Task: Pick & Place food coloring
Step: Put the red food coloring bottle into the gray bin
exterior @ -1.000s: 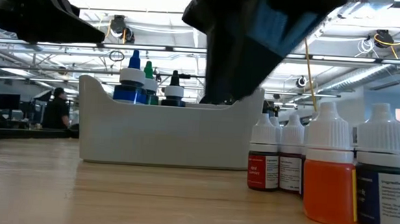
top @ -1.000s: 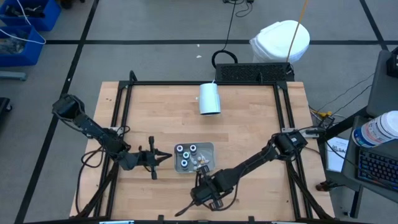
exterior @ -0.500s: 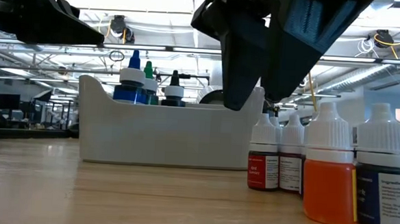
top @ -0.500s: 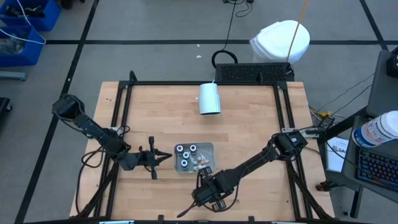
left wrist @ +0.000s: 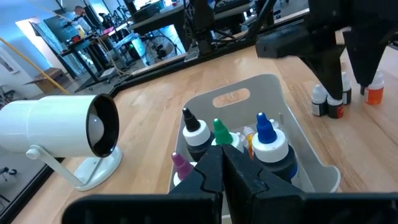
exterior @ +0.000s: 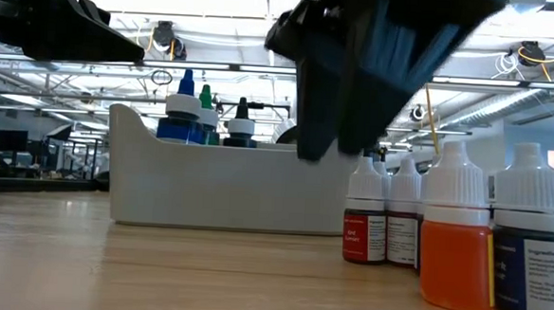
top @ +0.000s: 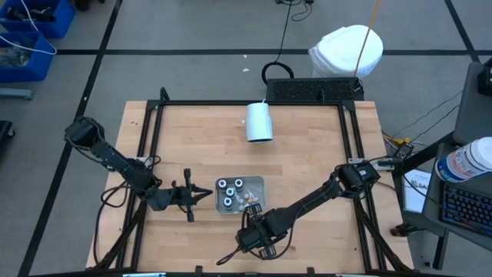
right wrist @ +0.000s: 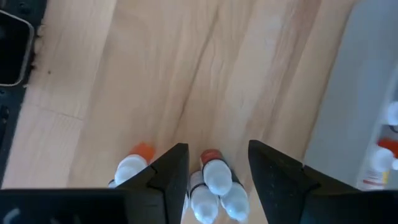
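A grey tray (top: 257, 185) holds several food coloring bottles (left wrist: 236, 140) with coloured tips. More small white-capped bottles (right wrist: 211, 177) stand on the table at the tray's near right corner; the low view shows them in a row (exterior: 402, 214). My right gripper (right wrist: 217, 165) is open above them, pointing down, one finger on either side of the red-labelled cluster. An orange bottle (right wrist: 134, 163) stands outside one finger. My left gripper (top: 206, 193) is shut and hovers level at the tray's left side.
A large white lamp stands near the table's far edge. Bare wood lies left and right of the tray. A black frame (top: 150, 138) borders the tabletop. The tray's wall (exterior: 237, 186) stands just behind the loose bottles.
My right gripper has shifted a little above the loose bottles and sunk slightly toward them; it is blurred now. The bottles, the tray and my left gripper have stayed put.
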